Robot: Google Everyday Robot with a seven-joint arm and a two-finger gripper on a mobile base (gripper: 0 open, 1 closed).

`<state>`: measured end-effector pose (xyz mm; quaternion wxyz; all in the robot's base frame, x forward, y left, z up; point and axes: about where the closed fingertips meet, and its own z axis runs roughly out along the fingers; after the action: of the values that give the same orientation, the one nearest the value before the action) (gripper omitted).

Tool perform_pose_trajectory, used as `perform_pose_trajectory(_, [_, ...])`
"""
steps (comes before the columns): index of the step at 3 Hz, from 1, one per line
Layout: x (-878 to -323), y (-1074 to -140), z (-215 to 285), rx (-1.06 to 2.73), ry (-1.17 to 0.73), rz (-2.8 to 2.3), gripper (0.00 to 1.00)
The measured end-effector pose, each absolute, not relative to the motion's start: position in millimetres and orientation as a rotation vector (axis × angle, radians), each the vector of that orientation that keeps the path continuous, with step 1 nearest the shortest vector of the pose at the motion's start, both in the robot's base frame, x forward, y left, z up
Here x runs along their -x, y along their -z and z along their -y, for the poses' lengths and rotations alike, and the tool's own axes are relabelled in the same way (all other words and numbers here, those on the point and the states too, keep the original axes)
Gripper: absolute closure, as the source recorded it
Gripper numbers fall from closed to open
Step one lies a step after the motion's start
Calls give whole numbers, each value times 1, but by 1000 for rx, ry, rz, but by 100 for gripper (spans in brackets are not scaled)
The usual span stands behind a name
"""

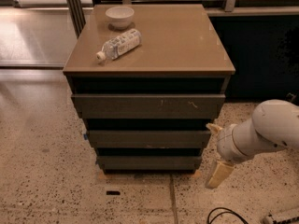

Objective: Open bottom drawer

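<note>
Speckled flooring is seen under the desk [187, 45], whose bottom drawer [148, 163] sits shut at its foot — the approach is judged in hand — so the end effector [216, 152], spread open just beside its right end, is not yet hooked onto the drawer's edge.

tool [212, 155] beside bottom drawer [148, 163], arm [275, 125] cropped right

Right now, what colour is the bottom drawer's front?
The bottom drawer is plain dark grey-brown, camera view; gripper open to its right.
</note>
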<state>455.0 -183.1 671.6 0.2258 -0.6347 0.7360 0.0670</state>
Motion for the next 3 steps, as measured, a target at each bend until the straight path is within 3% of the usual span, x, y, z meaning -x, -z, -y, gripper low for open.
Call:
perform_pose_trajectory(2, [-443, -571, 133, 1809, -297, -1983, 0])
perform_pose_trajectory(3, [-443, -571, 133, 1810, -297, -1983, 0])
